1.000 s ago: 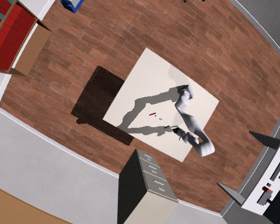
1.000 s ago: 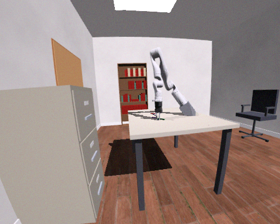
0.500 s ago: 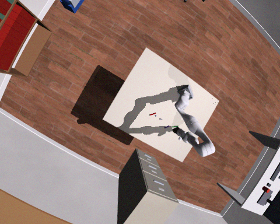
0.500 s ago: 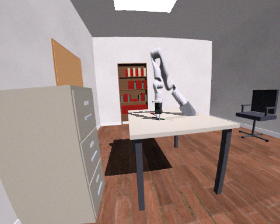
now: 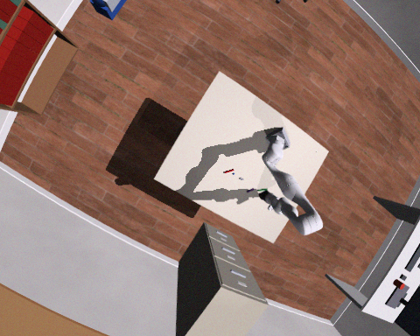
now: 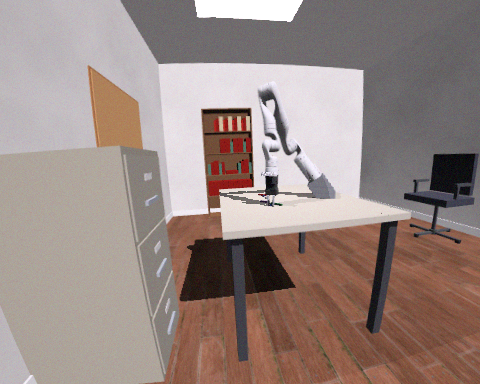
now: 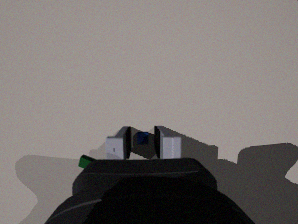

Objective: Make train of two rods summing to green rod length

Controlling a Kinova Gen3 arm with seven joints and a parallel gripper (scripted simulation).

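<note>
Hovering low over the bench (image 5: 231, 109), the end effector (image 7: 143, 147) has its fingers partly apart, a dark bluish rod end (image 7: 143, 139) showing in the gap without filling it. From the top, the green rod (image 5: 262, 190) lies just beside the end effector, the purple rod (image 5: 250, 191) close to its end. Red rod (image 5: 228, 171), blue rod (image 5: 233, 174) and grey rod (image 5: 241, 178) lie well apart, nearer mid-bench.

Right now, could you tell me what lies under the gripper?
A small dark bluish piece shows between the open gripper's fingers, and a green rod tip pokes out beside it. The gripper body hides the rest.
</note>
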